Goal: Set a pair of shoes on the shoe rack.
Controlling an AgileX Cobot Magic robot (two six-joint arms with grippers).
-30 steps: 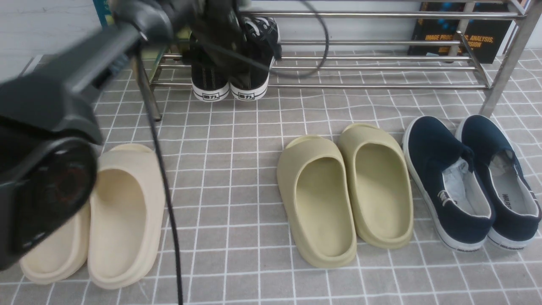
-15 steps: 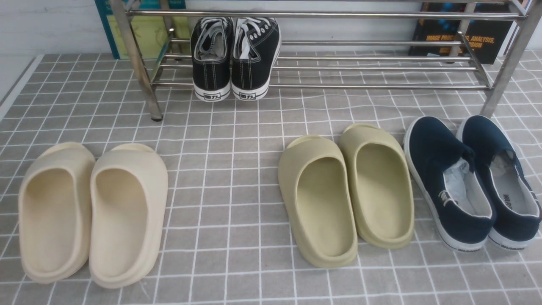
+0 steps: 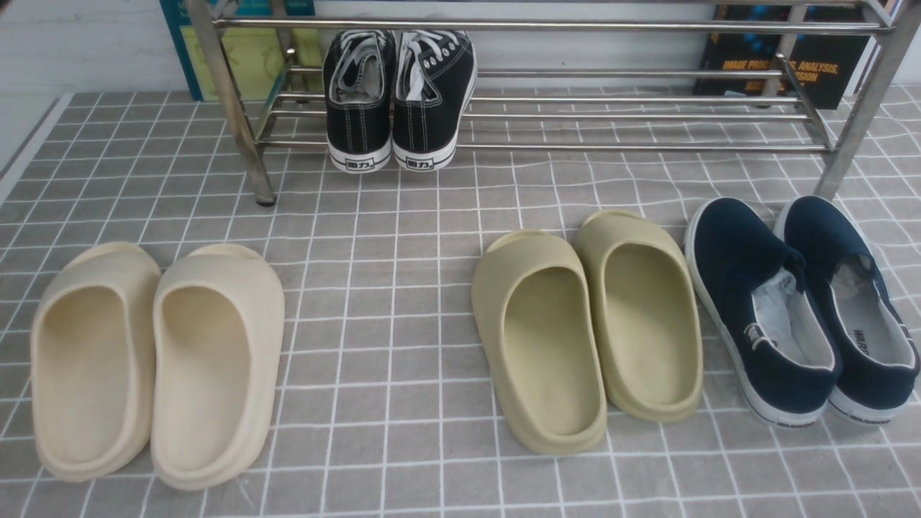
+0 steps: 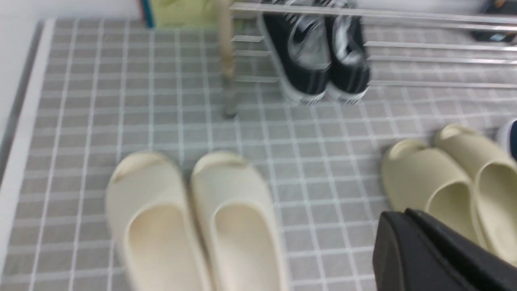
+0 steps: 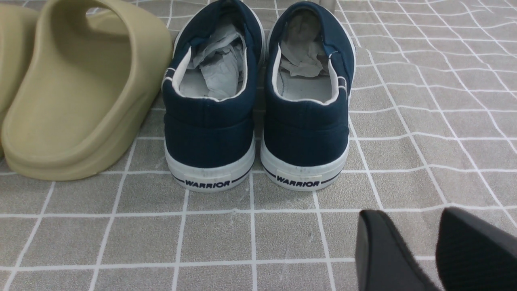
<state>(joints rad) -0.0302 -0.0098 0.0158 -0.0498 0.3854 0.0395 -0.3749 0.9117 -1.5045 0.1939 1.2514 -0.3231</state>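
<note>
Currently: pair of shoes parked on shoe rack, lower shelf, near the rack's left end, heels facing the camera, the two sneakers side by side and touching. Heels overhang the front bar slightly. White laces visible at the top.

Left claw seen only in left wrist view: black fingers pressed together, no gap, nothing held, hovering above the cloth between cream slippers and olive slippers. That view blurred.

Right claw seen only in right wrist view: two black fingers with a narrow gap between them, nothing in it, sitting just behind the heels of navy slip-ons. Paper stuffing visible inside both navy shoes.

No arm in front view. Surface covered by grey checked cloth. Cream slippers at left, olive ones centre-right, navy pair at far right, all on the cloth in front of the rack. Books behind the rack: teal/yellow book at left, dark book at right.
</note>
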